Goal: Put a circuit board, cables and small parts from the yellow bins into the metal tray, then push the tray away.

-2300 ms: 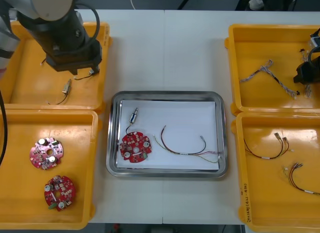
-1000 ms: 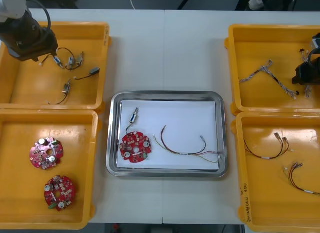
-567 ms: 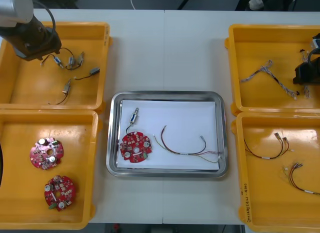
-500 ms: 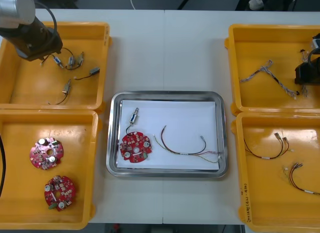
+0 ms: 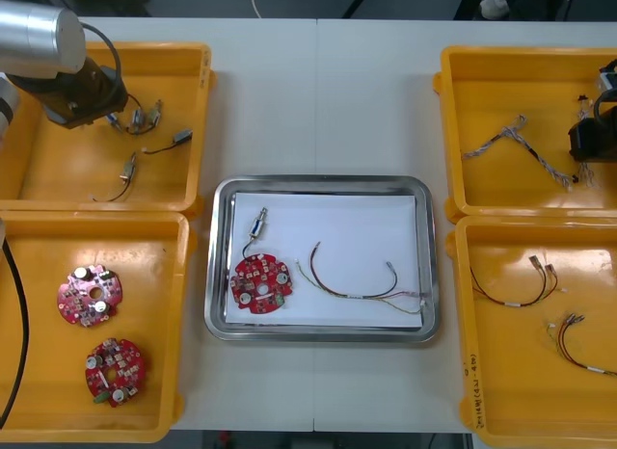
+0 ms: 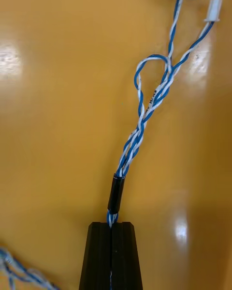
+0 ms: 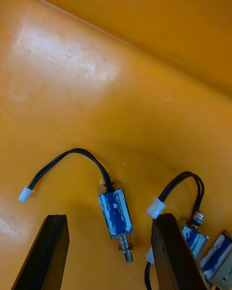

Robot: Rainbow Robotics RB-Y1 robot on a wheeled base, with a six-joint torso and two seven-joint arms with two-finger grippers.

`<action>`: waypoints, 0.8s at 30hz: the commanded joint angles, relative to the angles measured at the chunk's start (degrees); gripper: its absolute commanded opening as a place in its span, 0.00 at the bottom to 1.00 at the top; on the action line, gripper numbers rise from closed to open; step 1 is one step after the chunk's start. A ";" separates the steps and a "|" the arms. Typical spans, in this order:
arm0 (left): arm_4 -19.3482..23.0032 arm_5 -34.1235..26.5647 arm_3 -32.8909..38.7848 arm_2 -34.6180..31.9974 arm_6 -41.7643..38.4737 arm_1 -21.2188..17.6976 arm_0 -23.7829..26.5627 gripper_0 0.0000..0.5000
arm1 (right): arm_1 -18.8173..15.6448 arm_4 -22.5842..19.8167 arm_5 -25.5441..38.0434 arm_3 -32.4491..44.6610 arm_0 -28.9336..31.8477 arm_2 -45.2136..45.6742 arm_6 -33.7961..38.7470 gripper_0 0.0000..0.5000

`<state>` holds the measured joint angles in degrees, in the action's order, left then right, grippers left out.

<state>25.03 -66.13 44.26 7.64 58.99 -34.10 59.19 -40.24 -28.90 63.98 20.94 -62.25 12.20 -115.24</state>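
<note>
In the far right yellow bin (image 5: 521, 92), my right gripper (image 5: 590, 141) (image 6: 112, 224) is shut on a twisted blue and white cable (image 6: 145, 120) that runs out from between its fingertips. My left gripper (image 5: 87, 104) (image 7: 110, 217) hangs open over the far left yellow bin (image 5: 58, 170). A small metal part (image 7: 116, 212) with a black lead lies between its fingers. The metal tray (image 5: 323, 184) holds a red circuit board (image 5: 260, 283), a small metal part (image 5: 258, 224) and a red and yellow cable (image 5: 362, 280).
More small metal parts (image 5: 145, 117) lie by the left gripper. Two circuit boards (image 5: 90, 295) sit in the near left bin. Another blue and white cable (image 5: 516, 141) lies in the far right bin. Thin cables (image 5: 516, 285) are in the near right bin.
My right gripper has shut on the blue and white cable. My left arm has drifted right over the far left bin, with its fingers still apart.
</note>
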 commanded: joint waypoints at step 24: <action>0.02 8.57 -6.12 1.41 6.93 1.50 3.13 0.00 | -2.92 2.44 46.02 41.29 1.08 8.63 2.39 0.00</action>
<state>24.87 -58.27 38.20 7.81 59.04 -33.23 59.55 -40.64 -26.77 109.24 57.14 -61.22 16.69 -115.24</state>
